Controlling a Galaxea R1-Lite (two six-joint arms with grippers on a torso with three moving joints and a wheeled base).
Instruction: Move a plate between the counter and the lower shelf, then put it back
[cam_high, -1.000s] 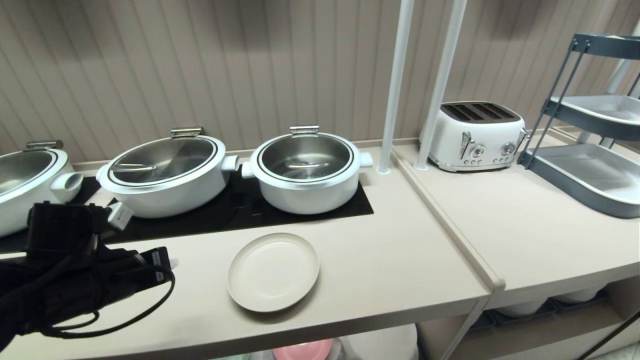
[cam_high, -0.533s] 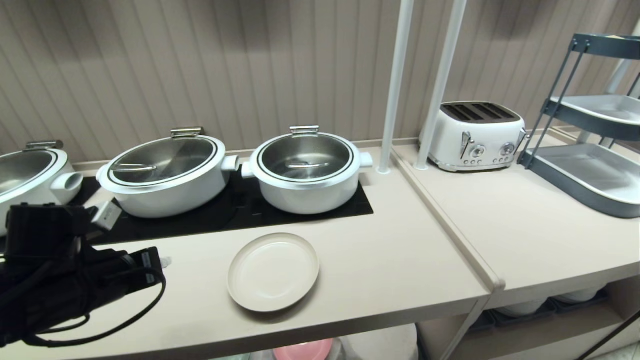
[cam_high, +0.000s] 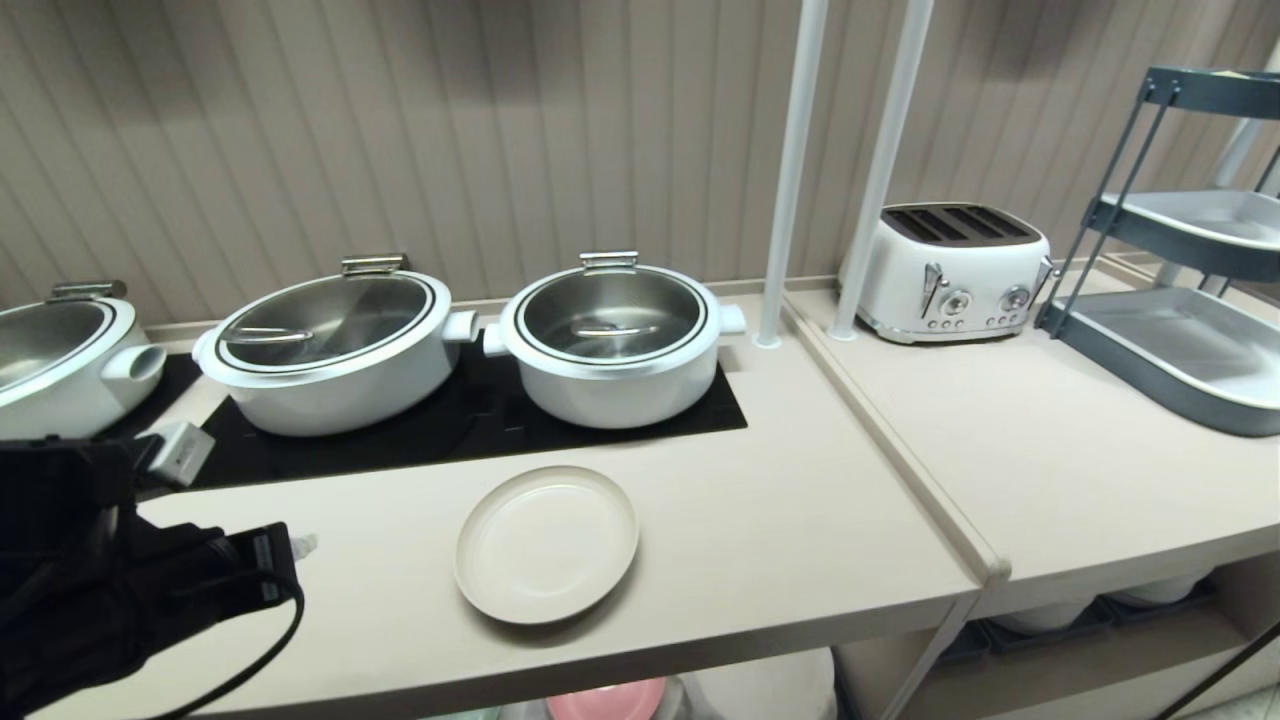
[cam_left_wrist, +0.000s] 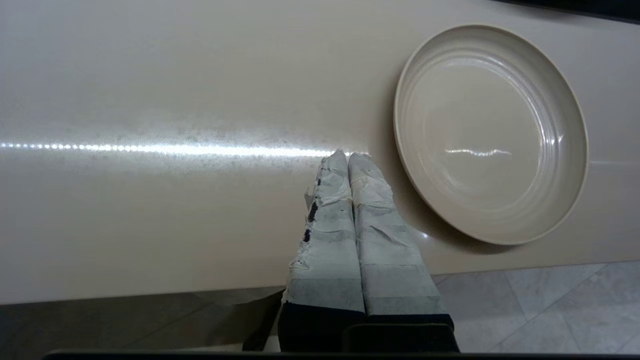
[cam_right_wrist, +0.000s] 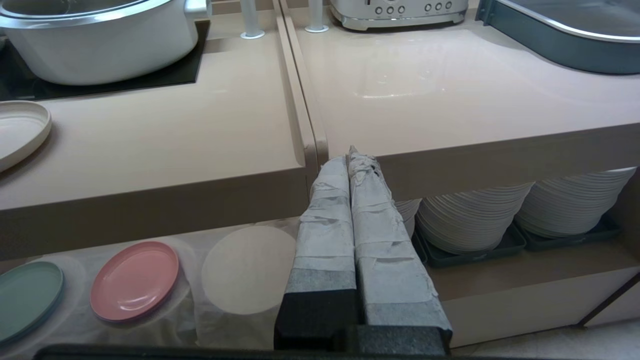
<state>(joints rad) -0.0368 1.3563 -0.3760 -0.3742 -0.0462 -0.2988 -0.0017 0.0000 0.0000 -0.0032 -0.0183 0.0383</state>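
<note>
Left gripper (cam_high: 300, 545): seen closed and empty at 9 o'clock from the plate, over the counter's near part.
Plate (cam_high: 546, 543): set flat on the counter (cam_high: 800, 540), near its front edge; judged light, stiff, smooth; best taken by the low rim.
Pot (cam_high: 612, 340): found at 12 o'clock behind the plate.
Right gripper (cam_right_wrist: 350, 160): seen closed, parked before the counter edge.

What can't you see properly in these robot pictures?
- Lower shelf: in the head view the counter hides nearly all of it.
- Mint-green plate: cut off by the right wrist view's edge.
- Left pot: cut off by the head view's edge.
- Right pincer: not in the head view.
</note>
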